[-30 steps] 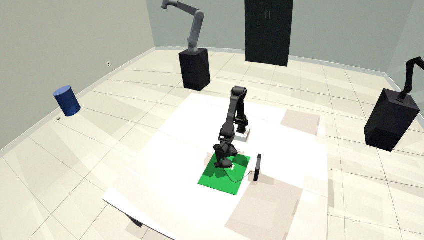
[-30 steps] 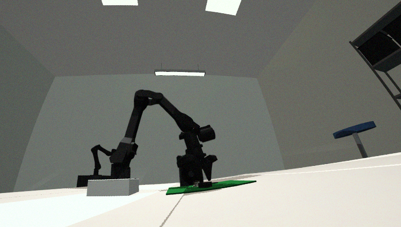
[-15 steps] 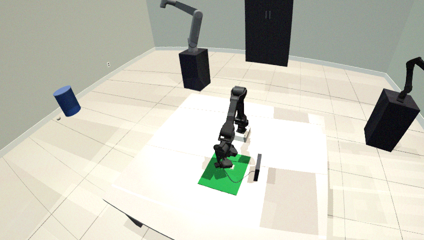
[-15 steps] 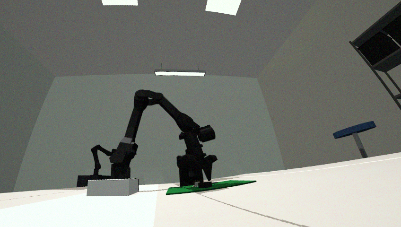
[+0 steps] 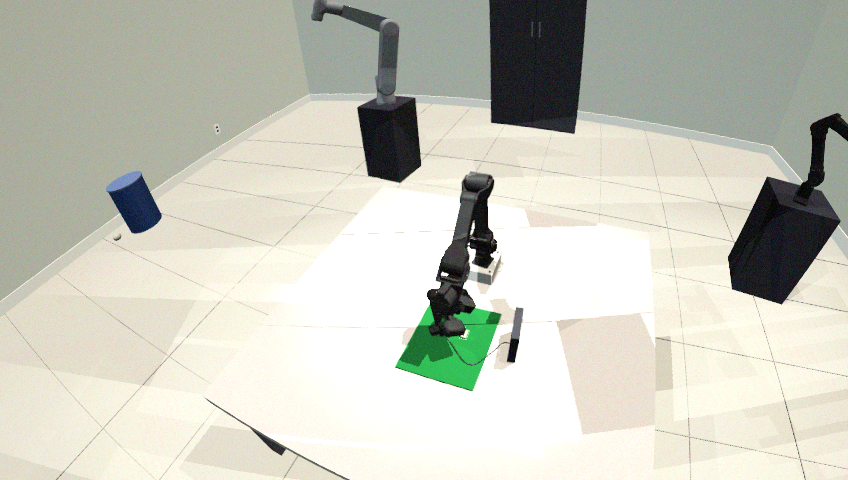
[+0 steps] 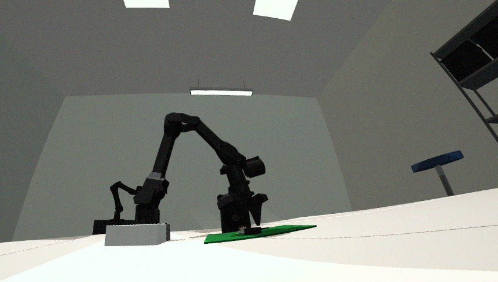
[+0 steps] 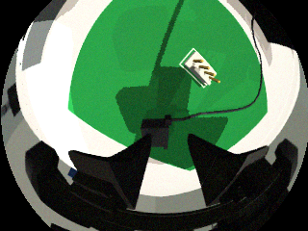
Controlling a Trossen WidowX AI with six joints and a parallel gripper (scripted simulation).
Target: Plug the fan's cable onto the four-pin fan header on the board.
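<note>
The black plug (image 7: 155, 134) (image 6: 252, 230) lies on the green board (image 7: 96, 72) (image 5: 455, 374) (image 6: 293, 228), apart from the header; the top view does not show it clearly. The white four-pin header (image 7: 199, 68) (image 5: 464, 334) (image 6: 239, 232) shows bare gold pins, up and right of the plug in the wrist view. The thin black cable (image 7: 226, 113) (image 5: 470, 364) runs from the plug towards the fan (image 5: 516, 334). My gripper (image 7: 169, 138) (image 5: 447, 329) (image 6: 249, 227) is partly open, with nothing held. In the wrist view its left fingertip overlaps the plug's lower edge; contact cannot be told.
The dark fan stands beside the board, and the cable curves over the board's edge to it. The arm's pale base block (image 6: 134, 234) (image 5: 484, 273) stands behind the board in the top view. Arm shadows fall across the board. Two other arms on dark pedestals (image 5: 387, 139) (image 5: 780, 240) stand farther off.
</note>
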